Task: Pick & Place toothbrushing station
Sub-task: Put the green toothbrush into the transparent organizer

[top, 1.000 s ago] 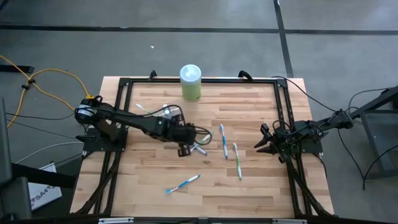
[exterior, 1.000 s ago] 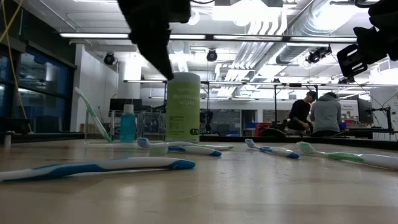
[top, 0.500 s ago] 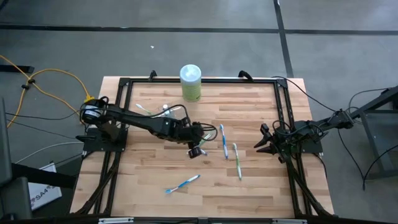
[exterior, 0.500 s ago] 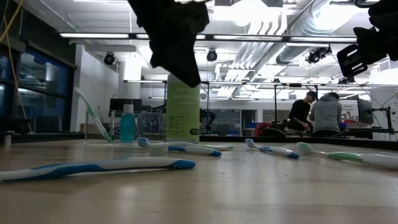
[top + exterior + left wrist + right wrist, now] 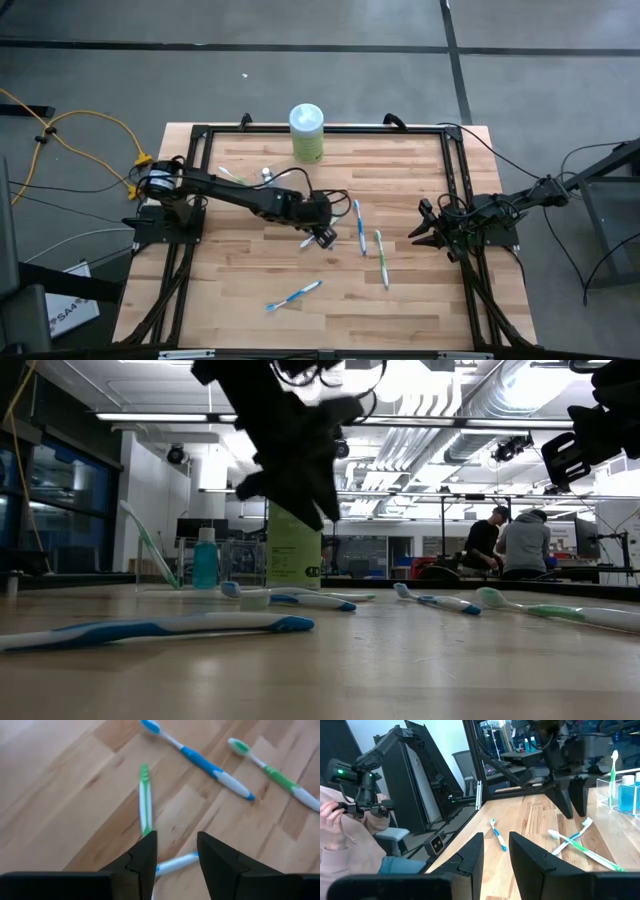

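Several toothbrushes lie flat on the wooden table. A green one [image 5: 145, 795] and a blue-and-white one [image 5: 175, 863] lie crossed in the middle. My left gripper [image 5: 322, 238] hangs open above this pair [image 5: 308, 241], clear of the table, its fingers [image 5: 145, 855] standing over the crossing. To its right lie a blue toothbrush [image 5: 358, 225] and a green one [image 5: 381, 258]. Another blue one [image 5: 293, 295] lies near the front. A clear cup [image 5: 235, 560] at the back left holds a leaning toothbrush [image 5: 148, 543] and a blue bottle [image 5: 205, 558]. My right gripper [image 5: 420, 232] waits at the right edge, slightly open.
A tall lime-green canister [image 5: 306, 133] with a white lid stands at the table's far edge. A black frame [image 5: 450, 180] runs around the tabletop. People sit in the room beyond the table [image 5: 515, 545]. Bare wood lies between the front toothbrush and the near edge.
My left gripper has travelled toward the table's right edge and come down over the crossed toothbrushes. It has rolled about its own axis, and its fingers have spread wider. The toothbrushes have stayed where they were.
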